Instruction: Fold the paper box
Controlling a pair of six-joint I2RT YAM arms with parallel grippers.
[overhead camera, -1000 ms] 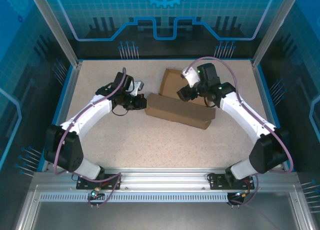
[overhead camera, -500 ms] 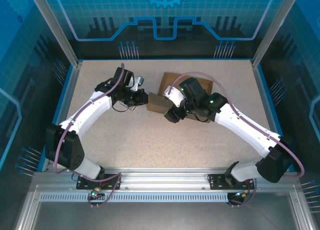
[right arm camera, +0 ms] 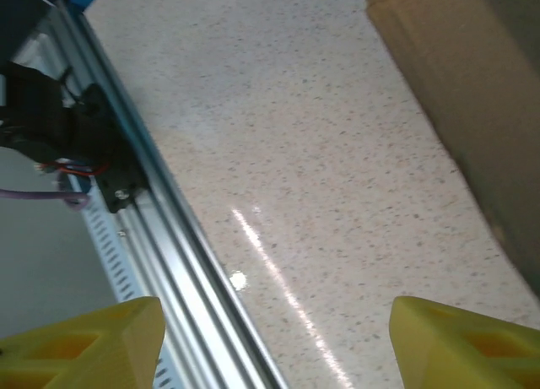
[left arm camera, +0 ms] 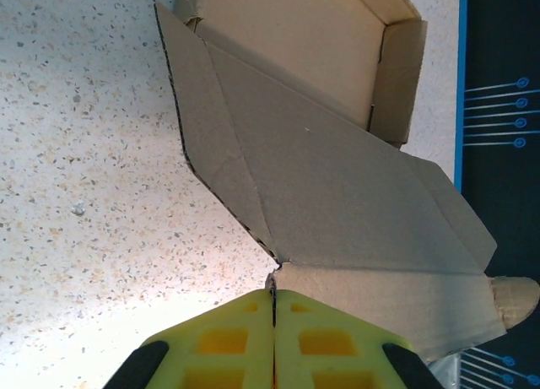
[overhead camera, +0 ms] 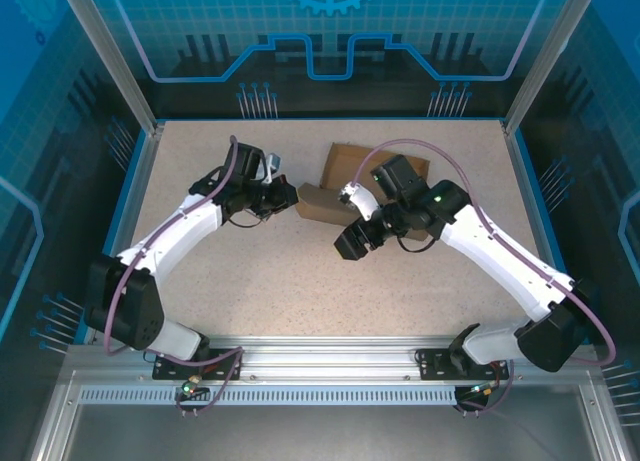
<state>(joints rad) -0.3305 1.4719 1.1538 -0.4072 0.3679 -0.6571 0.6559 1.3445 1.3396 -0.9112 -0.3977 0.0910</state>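
The brown paper box (overhead camera: 342, 167) lies at the back middle of the table, much of it hidden under my right arm. In the left wrist view its panels and an upright side wall (left arm camera: 321, 170) spread out ahead of the fingers. My left gripper (overhead camera: 286, 199) is at the box's left end, its yellow fingers (left arm camera: 228, 338) pressed together with the cardboard corner's edge running into the seam between them (left arm camera: 272, 298). My right gripper (overhead camera: 355, 243) hangs open over bare table just in front of the box, nothing between its fingertips (right arm camera: 270, 347). The box's edge (right arm camera: 472, 94) lies at that view's upper right.
The speckled table (overhead camera: 300, 281) has free room in front of the box and to both sides. An aluminium rail (right arm camera: 169, 237) with cabling runs along the near edge. Blue rims and frame posts (overhead camera: 140, 181) bound the table.
My right arm swung from above the box to its front side, gripper now open above the table. My left gripper stayed at the box's left end, shifting slightly.
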